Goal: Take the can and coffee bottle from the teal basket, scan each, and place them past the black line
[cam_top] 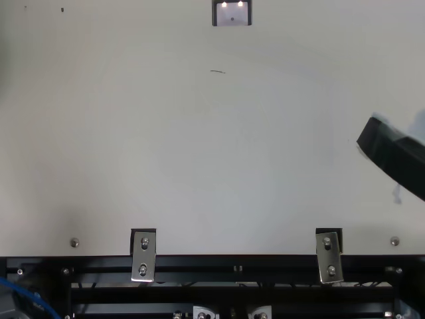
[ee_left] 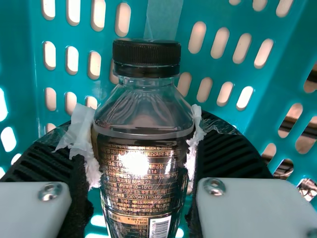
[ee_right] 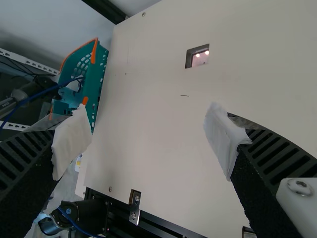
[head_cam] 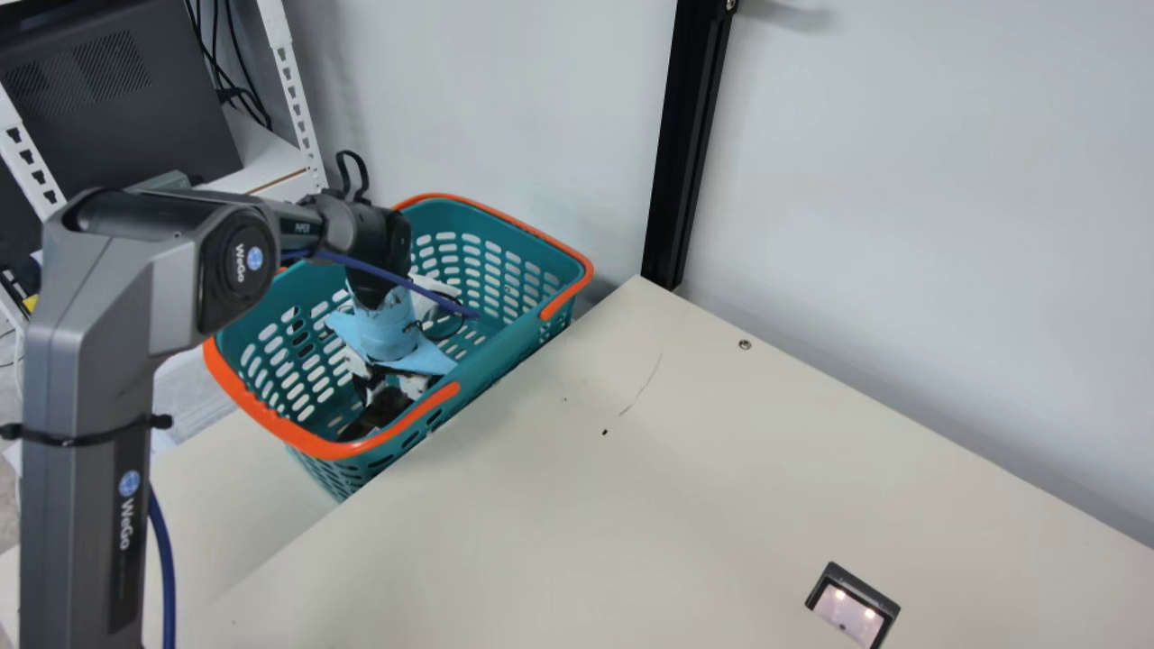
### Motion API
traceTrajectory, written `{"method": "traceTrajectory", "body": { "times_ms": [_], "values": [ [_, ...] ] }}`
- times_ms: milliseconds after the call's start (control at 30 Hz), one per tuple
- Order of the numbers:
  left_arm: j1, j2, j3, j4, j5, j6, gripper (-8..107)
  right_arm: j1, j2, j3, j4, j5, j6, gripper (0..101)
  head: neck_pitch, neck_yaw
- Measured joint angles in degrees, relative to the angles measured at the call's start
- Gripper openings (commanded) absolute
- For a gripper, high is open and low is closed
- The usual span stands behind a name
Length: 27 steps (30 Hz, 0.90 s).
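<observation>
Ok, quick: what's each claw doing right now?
Left claw: closed on the coffee bottle, inside the teal basket.
Right claw: open and empty.

A pale grey wall (head_cam: 902, 162) rises behind the cream table (head_cam: 631, 505). At the table's far corner stands a black post (head_cam: 690, 153). Off the table's left side, a white slotted rack (head_cam: 297, 99) holds a dark vented case (head_cam: 90, 117) beside black cables (head_cam: 236, 54).

The right end effector (cam_top: 393, 154) has its two pale-tipped fingers (ee_right: 270, 161) wide apart above the tabletop (ee_right: 156, 124). Farther off are a lit scanner (ee_right: 200, 58) and the teal basket (ee_right: 97, 74); the left arm (ee_right: 37, 88) seems to dip inside.
</observation>
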Motion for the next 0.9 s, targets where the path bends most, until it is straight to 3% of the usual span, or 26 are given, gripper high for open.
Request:
{"method": "traceTrajectory", "body": {
  "times_ms": [233,900],
  "values": [
    [0.4,-4.7,0.5,-2.8,-1.5,-0.7,10,0.0,0.0,0.0,0.0,0.0,0.0,101,0.3,0.0],
    [0.2,-29.3,-4.0,-18.9,-5.7,-4.3,10,0.0,0.0,0.0,0.0,0.0,0.0,101,0.0,0.0]
  ]
}}
